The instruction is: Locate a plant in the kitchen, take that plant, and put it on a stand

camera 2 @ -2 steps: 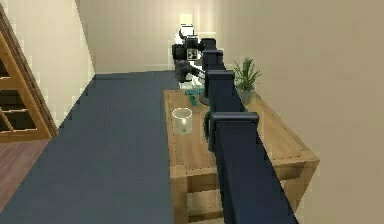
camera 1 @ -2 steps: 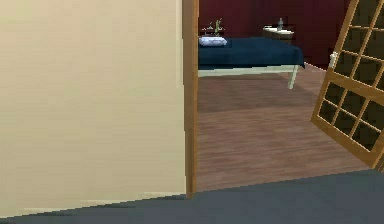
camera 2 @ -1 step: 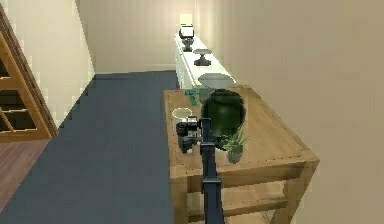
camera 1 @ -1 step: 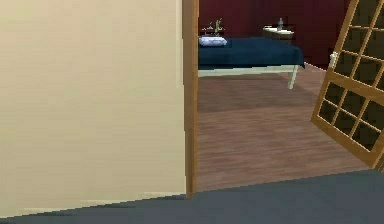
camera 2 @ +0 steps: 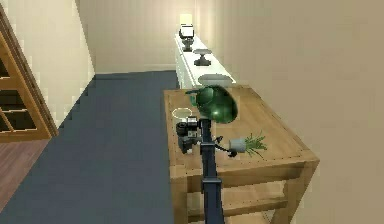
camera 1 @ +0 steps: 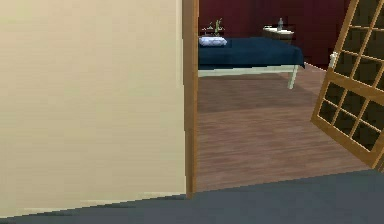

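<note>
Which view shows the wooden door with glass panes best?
The forward view: the wooden door stands open at that view's right, with most of its panes visible. The arm side view's left edge catches a narrower part of what is likely the same door, with a few panes.

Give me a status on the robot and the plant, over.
End effector at the wooden table, cannot tell whether it holds anything. Small plant on that table nearby. Green bowl close by.
</note>
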Controlling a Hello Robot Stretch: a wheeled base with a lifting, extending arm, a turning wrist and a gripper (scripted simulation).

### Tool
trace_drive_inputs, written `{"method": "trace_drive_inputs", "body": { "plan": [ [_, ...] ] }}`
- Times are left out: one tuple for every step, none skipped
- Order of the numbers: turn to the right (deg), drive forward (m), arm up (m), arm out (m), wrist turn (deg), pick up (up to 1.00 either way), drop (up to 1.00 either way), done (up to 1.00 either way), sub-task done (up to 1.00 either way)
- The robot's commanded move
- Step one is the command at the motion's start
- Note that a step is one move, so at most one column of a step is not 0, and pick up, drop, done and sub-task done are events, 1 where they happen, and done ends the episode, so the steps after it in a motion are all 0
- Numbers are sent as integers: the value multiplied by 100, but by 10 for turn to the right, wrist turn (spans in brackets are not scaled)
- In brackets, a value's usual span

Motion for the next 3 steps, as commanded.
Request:
{"method": "trace_drive_inputs", "body": {
  "plan": [
    [0, 0, 10, 0, 0, 0, 0, 0, 0],
    [0, 0, 0, -8, 0, 0, 0, 0, 0],
    [0, 0, 0, 0, 0, 0, 0, 100, 0]
  ]
}}
